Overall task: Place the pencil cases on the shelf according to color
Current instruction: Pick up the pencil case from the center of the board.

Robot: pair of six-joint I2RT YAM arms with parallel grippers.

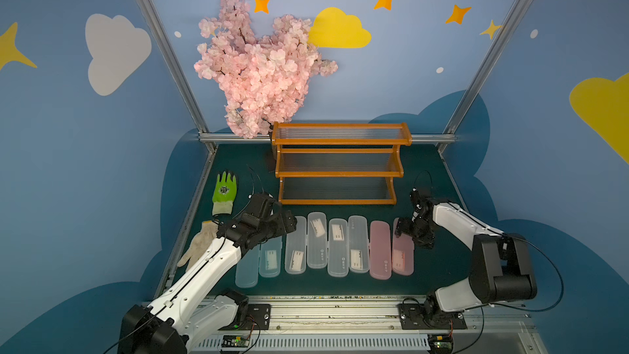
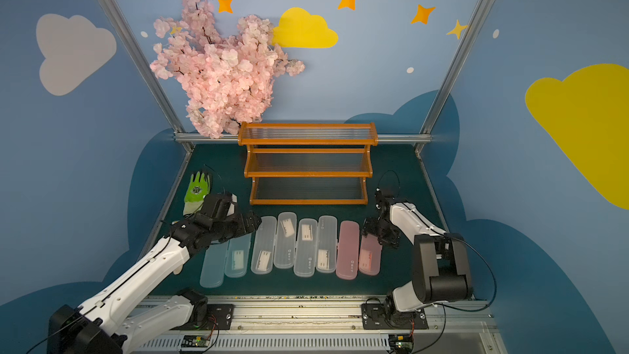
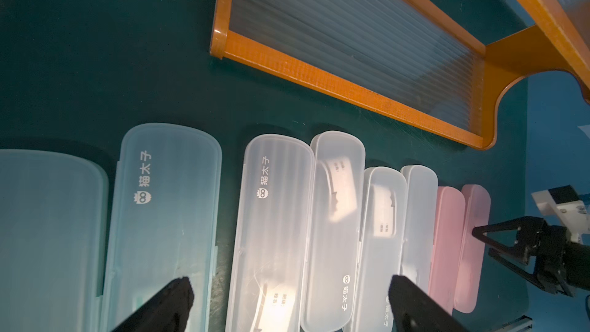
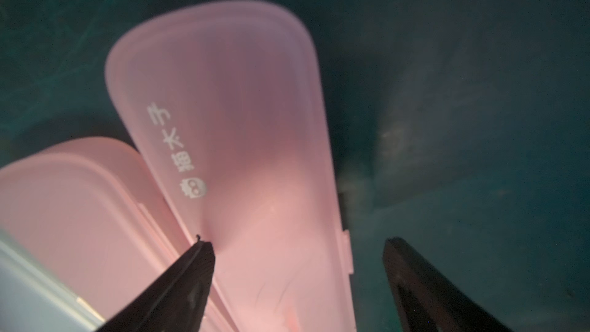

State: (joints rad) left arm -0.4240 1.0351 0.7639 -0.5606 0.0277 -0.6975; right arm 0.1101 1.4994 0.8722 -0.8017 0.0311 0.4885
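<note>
Several pencil cases lie side by side on the green mat in front of the empty shelf (image 1: pixel 337 201). Two are pale blue (image 1: pixel 246 270), several are clear (image 1: pixel 317 243), and two are pink (image 1: pixel 380 253). My left gripper (image 3: pixel 290 282) hovers open over the far ends of the blue and clear cases, its fingers spread wider than one clear case (image 3: pixel 274 218). My right gripper (image 4: pixel 299 245) is open astride the far end of the rightmost pink case (image 4: pixel 242 142). One finger stands at the seam with the other pink case (image 4: pixel 70 206); the other finger is over bare mat, apart from the case.
A green glove (image 1: pixel 224 192) and a beige glove (image 1: pixel 199 245) lie left of the row, partly under my left arm. A pink blossom tree (image 1: pixel 258 63) stands behind the shelf's left end. A metal rail (image 1: pixel 340 308) runs along the front edge.
</note>
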